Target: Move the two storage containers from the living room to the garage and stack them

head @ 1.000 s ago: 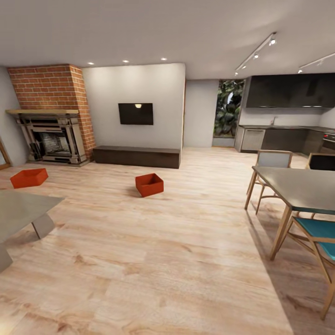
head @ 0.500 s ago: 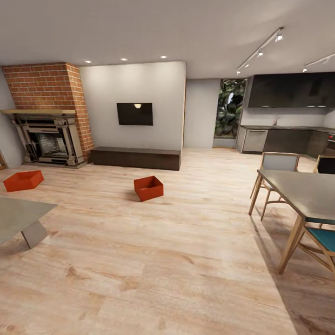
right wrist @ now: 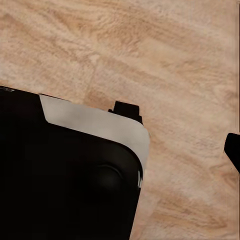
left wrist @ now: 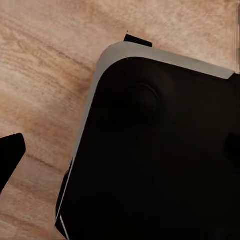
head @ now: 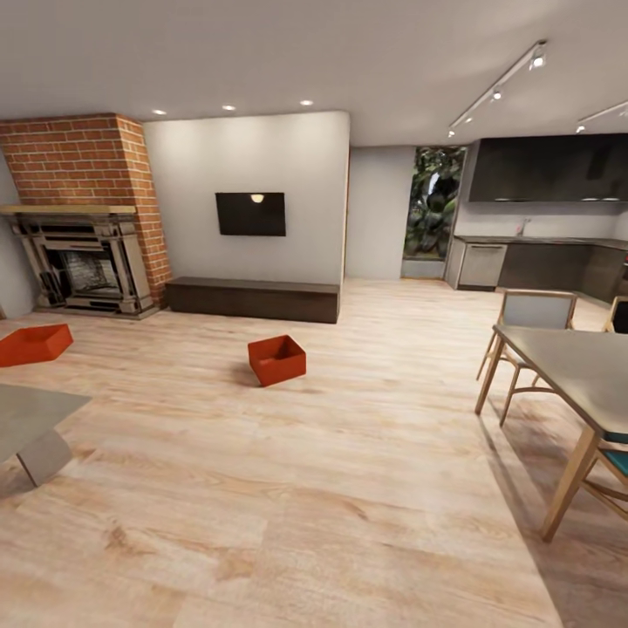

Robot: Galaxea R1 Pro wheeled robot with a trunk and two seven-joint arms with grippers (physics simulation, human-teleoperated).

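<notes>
Two orange-red storage containers rest on the light wood floor of the living room. One container (head: 276, 359) sits open side up in the middle of the floor, in front of the low dark bench. The other container (head: 33, 344) lies far left, near the brick fireplace. In the left wrist view a single dark fingertip (left wrist: 9, 159) shows beside the robot's black base (left wrist: 160, 150). The right wrist view likewise has one dark fingertip (right wrist: 234, 150) over wood planks. Neither holds anything that I can see.
A brick fireplace (head: 78, 262), wall TV (head: 251, 214) and low bench (head: 253, 299) line the far wall. A grey low table (head: 26, 419) juts in at left. A dining table (head: 576, 366) with chairs (head: 532, 314) stands at right, with a dark kitchen (head: 541, 262) behind.
The whole head view has shifted, so the camera moved: the fireplace slid leftward and the dining table slid rightward. The containers themselves stay where they were.
</notes>
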